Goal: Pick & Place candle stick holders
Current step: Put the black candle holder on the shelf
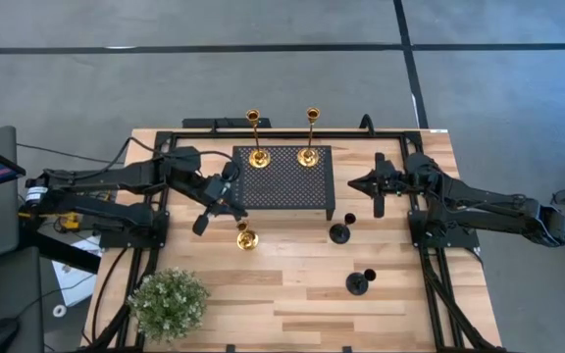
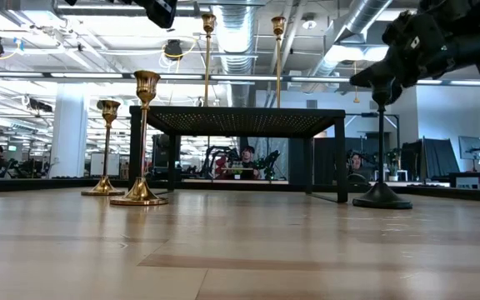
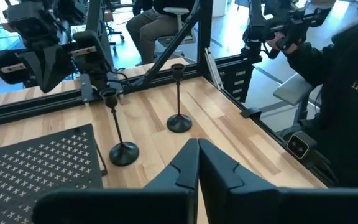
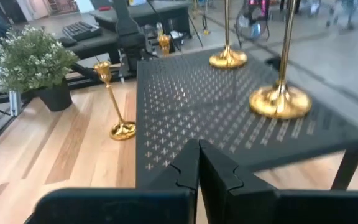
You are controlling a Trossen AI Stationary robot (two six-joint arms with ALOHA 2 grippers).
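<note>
A short gold holder (image 1: pixel 246 236) stood upright on the wooden surface (image 1: pixel 292 284) just in front of the black stand (image 1: pixel 282 176), which carried two tall gold holders (image 1: pixel 258 157). The left hand (image 1: pixel 226 192), fingers together and empty, was just behind it, nearer than the right hand (image 1: pixel 379 186), also closed, beside two black holders (image 1: pixel 339 232).

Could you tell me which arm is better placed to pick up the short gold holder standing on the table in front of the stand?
Left. Its shut claw hangs just beside the short gold holder, while the right claw sits beyond the black stand, nearer the black holders.
</note>
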